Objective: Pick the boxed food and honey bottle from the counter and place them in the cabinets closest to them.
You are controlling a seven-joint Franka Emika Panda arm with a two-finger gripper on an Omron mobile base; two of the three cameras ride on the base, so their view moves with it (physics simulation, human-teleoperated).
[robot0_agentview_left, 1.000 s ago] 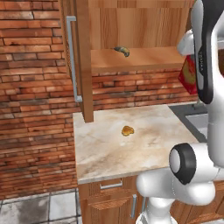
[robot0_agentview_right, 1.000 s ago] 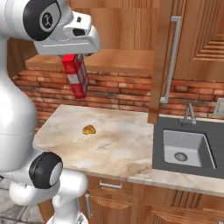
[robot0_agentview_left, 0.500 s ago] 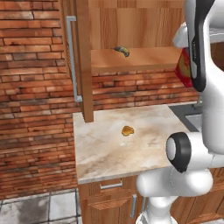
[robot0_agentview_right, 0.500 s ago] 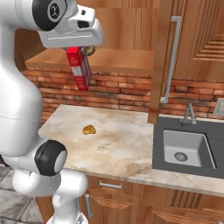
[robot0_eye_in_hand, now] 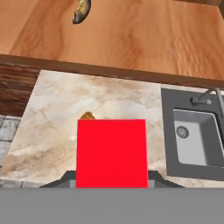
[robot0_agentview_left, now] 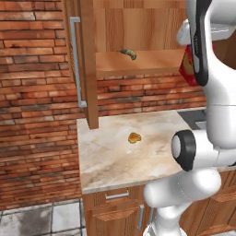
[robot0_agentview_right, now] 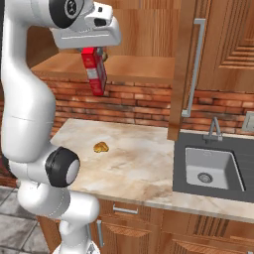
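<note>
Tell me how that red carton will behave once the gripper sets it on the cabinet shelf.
The red carton looks like a stiff, flat-sided box, so it probably won't sag or roll. It's tall and narrow and hangs tilted from the gripper, so it could tip over if released on the shelf at that angle. Likely light for its size.

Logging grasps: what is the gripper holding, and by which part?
The gripper holds the boxed food by its top end; the carton hangs below it.

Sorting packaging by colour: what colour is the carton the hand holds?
Bright red; the boxed food in the hand shows best in the right base view.
</note>
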